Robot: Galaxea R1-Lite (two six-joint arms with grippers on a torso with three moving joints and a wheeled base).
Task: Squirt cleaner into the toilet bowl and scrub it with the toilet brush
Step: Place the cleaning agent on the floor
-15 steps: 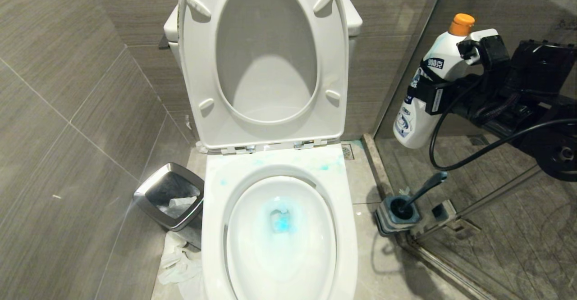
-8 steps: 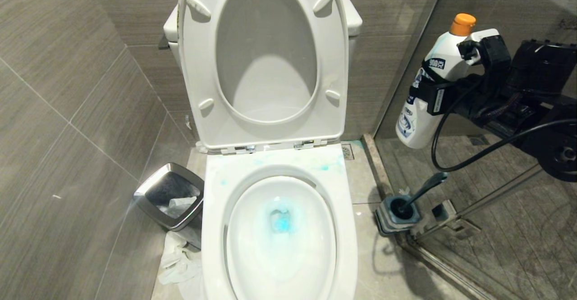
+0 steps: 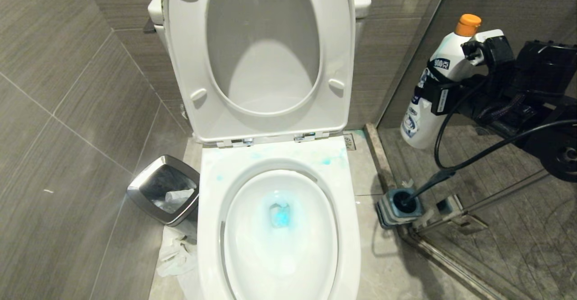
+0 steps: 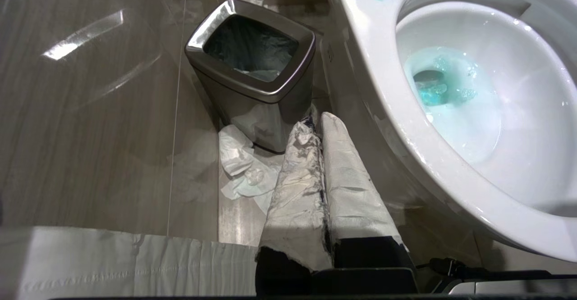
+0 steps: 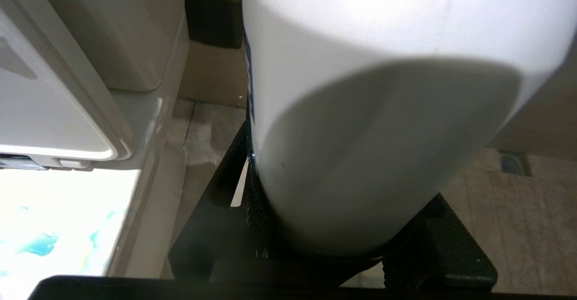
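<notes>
- Squirting looks done — cleaner (image 3: 281,215) sits as a bright blue pool at the bottom of the toilet bowl (image 3: 279,228), with pale blue smears on the flat rim behind the opening.
- Scrubbing not yet begun: toilet brush (image 3: 426,186) stands head-down in its holder (image 3: 396,210) on the floor, to the right of the toilet, by the glass screen (image 3: 496,111).
- Right claw (image 3: 439,95) clamped around a white bottle (image 3: 435,84) with an orange cap, upright, held off to the right and above the brush; nothing pouring.
- Left claw (image 4: 320,156) pressed shut, empty, its wrapped fingers (image 4: 297,174) pointing at the floor between the steel bin (image 4: 252,70) and the toilet; crumpled paper (image 4: 243,169) beside the bin.
- Left to do, by this reading: put the bottle down, free a claw, take the brush handle, scrub the bowl.
- Against the earlier frames: whole view shifted — raised seat now cut off at the top, bin and bowl slid a little leftward — so camera moved, not the things. Bottle in much the same upright pose, brush untouched in its holder.
</notes>
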